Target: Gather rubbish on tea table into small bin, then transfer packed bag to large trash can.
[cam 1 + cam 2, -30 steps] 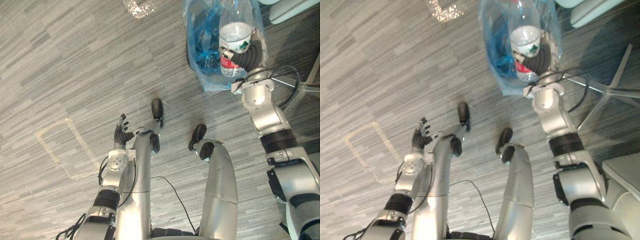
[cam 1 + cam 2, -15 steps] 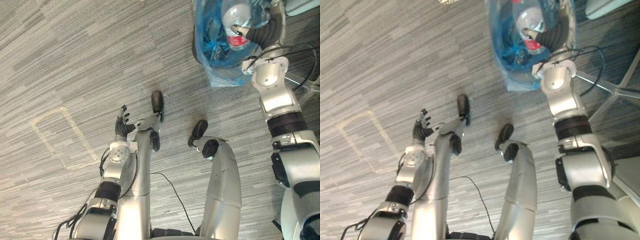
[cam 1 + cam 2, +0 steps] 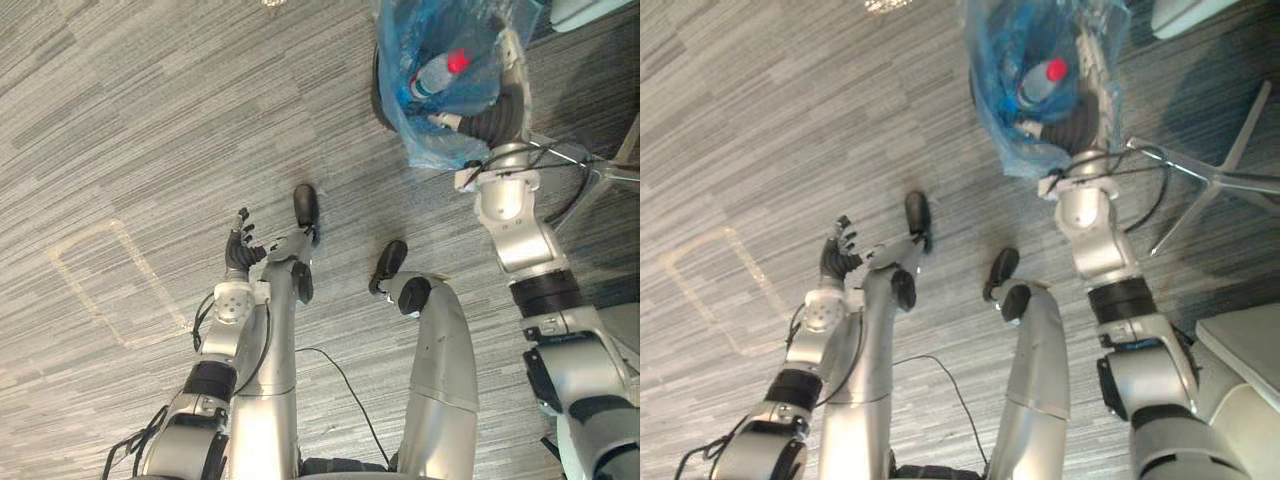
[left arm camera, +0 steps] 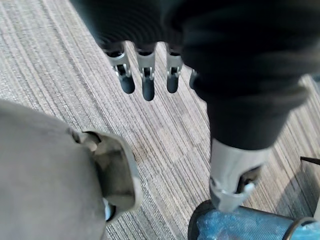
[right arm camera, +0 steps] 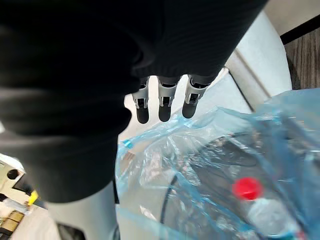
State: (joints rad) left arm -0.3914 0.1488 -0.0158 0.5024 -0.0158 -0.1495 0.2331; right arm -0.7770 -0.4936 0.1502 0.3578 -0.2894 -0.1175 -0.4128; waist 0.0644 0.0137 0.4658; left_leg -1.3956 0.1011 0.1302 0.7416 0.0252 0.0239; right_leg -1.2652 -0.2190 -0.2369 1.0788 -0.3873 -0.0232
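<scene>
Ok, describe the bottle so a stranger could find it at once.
Start at the small bin lined with a blue plastic bag on the grey floor by the right hand. Inside lies a clear bottle; its red cap sets it apart from the crumpled blue plastic around it.

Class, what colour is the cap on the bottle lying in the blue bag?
Red; the cap shows best in the right wrist view.

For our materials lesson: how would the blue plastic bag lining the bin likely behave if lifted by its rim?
The crinkled translucent blue plastic bag would probably be floppy, its creased film sagging rather than holding shape. It looks light, though the clear plastic bottle with a red cap inside would likely pull the bottom down. The glossy film may be slippery.
</scene>
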